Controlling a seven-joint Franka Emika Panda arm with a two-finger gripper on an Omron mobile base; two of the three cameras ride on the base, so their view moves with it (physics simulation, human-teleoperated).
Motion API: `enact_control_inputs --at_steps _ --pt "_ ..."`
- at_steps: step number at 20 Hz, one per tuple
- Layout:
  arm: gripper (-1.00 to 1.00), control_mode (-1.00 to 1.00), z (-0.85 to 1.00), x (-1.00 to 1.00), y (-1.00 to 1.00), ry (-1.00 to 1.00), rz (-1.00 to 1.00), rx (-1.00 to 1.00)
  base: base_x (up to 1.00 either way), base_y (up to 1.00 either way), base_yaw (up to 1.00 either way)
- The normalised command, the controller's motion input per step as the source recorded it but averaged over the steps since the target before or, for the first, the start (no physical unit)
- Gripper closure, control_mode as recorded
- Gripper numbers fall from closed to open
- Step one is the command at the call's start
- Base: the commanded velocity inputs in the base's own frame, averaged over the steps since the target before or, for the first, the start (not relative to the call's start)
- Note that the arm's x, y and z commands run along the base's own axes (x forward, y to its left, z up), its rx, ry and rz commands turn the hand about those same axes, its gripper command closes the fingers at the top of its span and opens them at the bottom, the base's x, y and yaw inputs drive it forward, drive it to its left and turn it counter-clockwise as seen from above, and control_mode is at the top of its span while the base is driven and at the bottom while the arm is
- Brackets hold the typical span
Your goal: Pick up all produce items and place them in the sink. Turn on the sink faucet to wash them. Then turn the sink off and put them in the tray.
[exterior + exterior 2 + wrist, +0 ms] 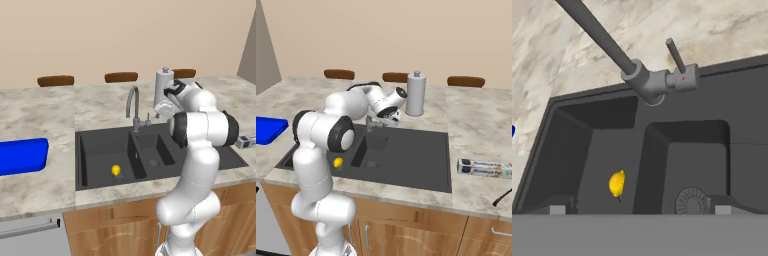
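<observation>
The lemon (pixel 616 183) lies on the floor of the sink's (pixel 210 159) larger basin, near the divider, between the finger tips as the hand camera looks. The gripper (pixel 161 107) hovers in front of the faucet (pixel 643 80), whose lever (pixel 675 55) stands upright; its finger spread cannot be told. The blue tray (pixel 21 155) sits well apart on the counter (pixel 45 107).

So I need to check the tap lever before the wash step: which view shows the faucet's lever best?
The hand view: the lever stands large and unobstructed beside the faucet base, above the sink. In the left base view it is a tiny stub by the gooseneck. In the right base view the arm mostly covers the faucet, so the lever cannot be made out.
</observation>
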Motion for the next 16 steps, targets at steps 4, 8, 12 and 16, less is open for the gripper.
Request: enact_control_inputs --at_steps 4,8,12,16 --pt "-1.00 -1.00 -0.13 0.32 -0.03 -0.06 0.06 0.00 0.00 0.00 0.00" --pt "-1.00 -1.00 -0.13 0.37 0.00 -0.05 0.11 0.00 0.00 0.00 0.00" --pt "-1.00 -1.00 -0.18 0.41 0.00 -0.02 0.12 0.00 0.00 0.00 0.00" --pt "-1.00 -1.00 -0.22 0.49 0.00 -0.04 0.11 0.00 0.00 0.00 0.00"
